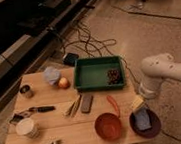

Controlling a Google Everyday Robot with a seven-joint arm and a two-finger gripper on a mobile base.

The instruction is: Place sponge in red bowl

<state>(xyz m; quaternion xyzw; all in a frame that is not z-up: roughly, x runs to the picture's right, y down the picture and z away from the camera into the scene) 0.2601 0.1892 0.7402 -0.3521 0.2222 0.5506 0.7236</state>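
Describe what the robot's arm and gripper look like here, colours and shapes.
The arm is white, made of thick rounded segments with a bulbous joint; no cables or markings show. The gripper, above the dark maroon plate on the table, looks pale yellowish and blocky, much smaller than the arm segments.

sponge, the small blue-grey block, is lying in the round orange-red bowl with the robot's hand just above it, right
Not quite. The camera view shows the small blue-grey sponge lying on the flat dark maroon plate, beside the round orange-red bowl, not in it. The hand does hang just above it.
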